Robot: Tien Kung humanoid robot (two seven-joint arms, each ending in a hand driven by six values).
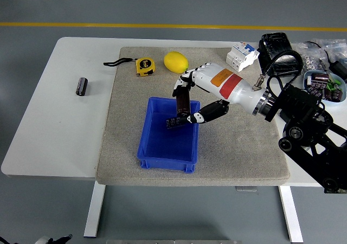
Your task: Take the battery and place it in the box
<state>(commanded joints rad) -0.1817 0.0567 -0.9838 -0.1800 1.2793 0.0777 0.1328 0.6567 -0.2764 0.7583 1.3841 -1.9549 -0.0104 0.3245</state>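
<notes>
Bright even overhead light, soft faint shadows, sharp focus throughout

- The floor [162, 5] is smooth grey, evenly lit, without strong shadows.
- A yellow line [108, 25] crosses the floor along the top of the view, beyond the surface.
- The white surface [59, 130] has rounded corners.
- A grey felt mat [238, 146] covers its middle.
- White legs [95, 211] stand beneath.
</notes>
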